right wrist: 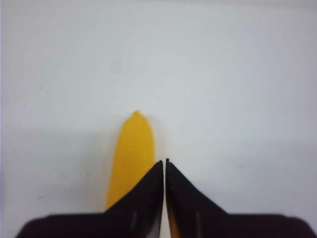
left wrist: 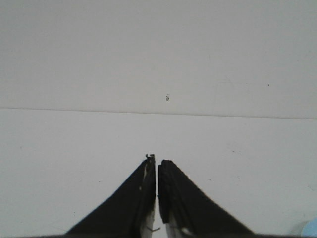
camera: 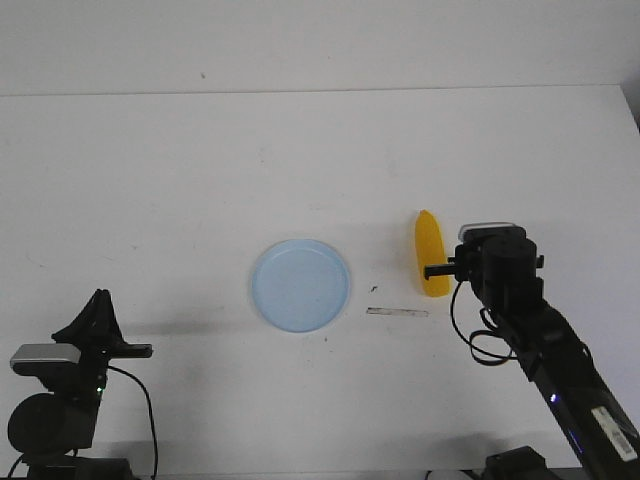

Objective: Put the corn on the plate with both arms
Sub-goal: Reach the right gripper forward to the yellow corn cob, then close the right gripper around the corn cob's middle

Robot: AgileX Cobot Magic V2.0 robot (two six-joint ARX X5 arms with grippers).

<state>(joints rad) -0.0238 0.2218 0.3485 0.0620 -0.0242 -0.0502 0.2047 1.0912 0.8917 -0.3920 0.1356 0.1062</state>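
The yellow corn (camera: 430, 255) lies on the white table to the right of the pale blue plate (camera: 262, 300), tapered tip pointing away from me. My right gripper (camera: 436, 271) hovers at the corn's near end, jaws shut with only a hairline gap and nothing between them. In the right wrist view the corn (right wrist: 132, 148) runs out from under the shut gripper (right wrist: 164, 160), partly hidden by the fingers. My left gripper (camera: 98, 296) is at the front left, far from the plate. It is shut and empty (left wrist: 157, 159). A sliver of the plate (left wrist: 312, 229) shows in that view's corner.
A short grey strip (camera: 397, 312) lies on the table between the plate and the right arm. The table's far edge (camera: 320, 92) meets a white wall. Black cables trail behind both arms.
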